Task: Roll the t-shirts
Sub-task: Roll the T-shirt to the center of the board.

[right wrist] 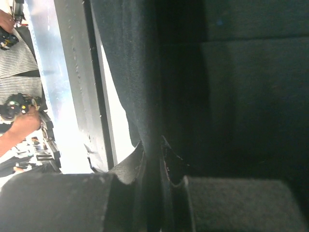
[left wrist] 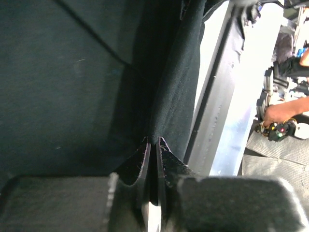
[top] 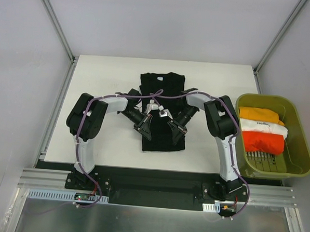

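The left gripper (left wrist: 153,143) and right gripper (right wrist: 152,145) are each pinching shut on a fold of the large black cloth t-shirt (top: 161,90) — apparently its near hem; the shirt's long axis is running away from the table's near edge, collar farthest — both arms are sitting equally near.

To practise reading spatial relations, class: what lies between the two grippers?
Only the black t-shirt, its near part spanning from the left gripper to the right gripper, each shut on it; the top view shows this.
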